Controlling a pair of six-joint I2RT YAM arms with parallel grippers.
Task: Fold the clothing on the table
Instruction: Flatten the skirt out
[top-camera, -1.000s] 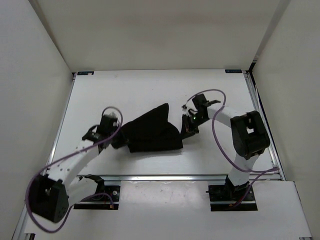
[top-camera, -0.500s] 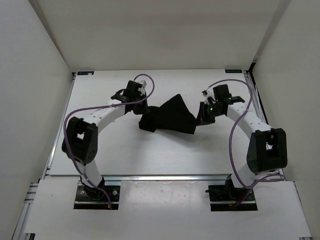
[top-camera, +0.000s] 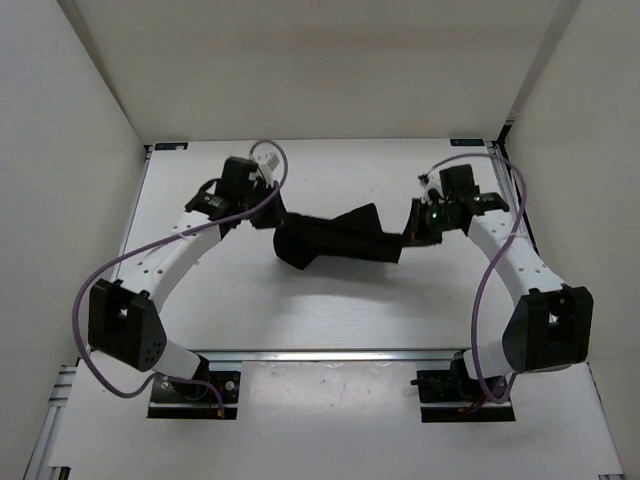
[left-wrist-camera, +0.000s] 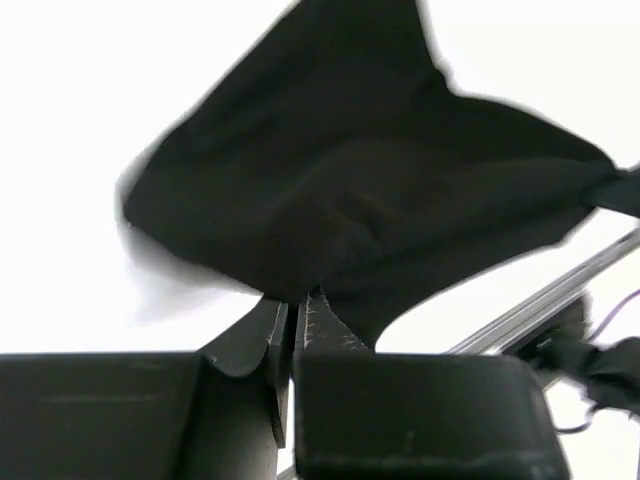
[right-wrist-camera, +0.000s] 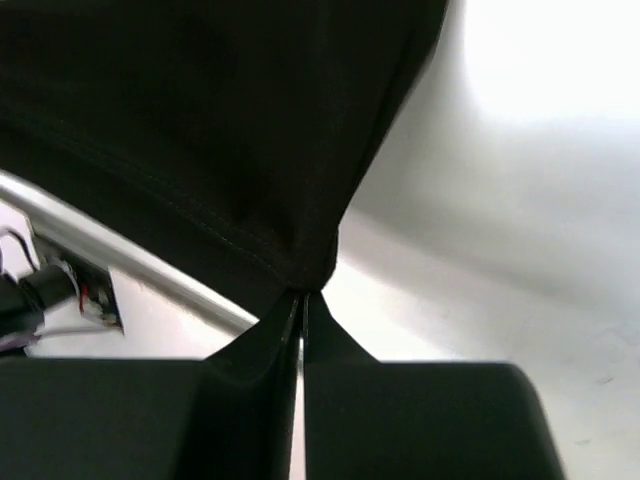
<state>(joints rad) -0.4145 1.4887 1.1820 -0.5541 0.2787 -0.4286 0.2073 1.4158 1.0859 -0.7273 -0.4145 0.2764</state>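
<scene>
top external view: the black clothing (top-camera: 335, 240) is strung between the two grippers over the middle of the white table (top-camera: 300, 320), somewhat nearer the far edge than the near one. the left gripper (top-camera: 270, 220) has its left end and the right gripper (top-camera: 407, 236) its right end, so the cloth runs as a loose, rumpled band from one to the other. a pointed flap stands up near the band's middle, and a rounder lobe sags at the lower left. from this view i cannot tell if that lobe touches the table. both arms arc in from the near edge, each trailing a purple cable (top-camera: 150, 250). small black marks (top-camera: 170, 146) sit at the table's far corners.

left wrist view: the left gripper (left-wrist-camera: 297, 300) has its jaws pressed almost together, pinching a fold of the clothing right at the tips. from there the cloth spreads away in a wide, uneven sheet and narrows to a taut corner at the right edge of the picture. a silver rail (left-wrist-camera: 540, 300) shows below it at the lower right.

right wrist view: the right gripper (right-wrist-camera: 303, 297) has its jaws squeezed together on a corner of the clothing, where a stitched hem runs down into the tips. the cloth fans up and to the left from that pinch. the rail crosses under it at the left.
</scene>
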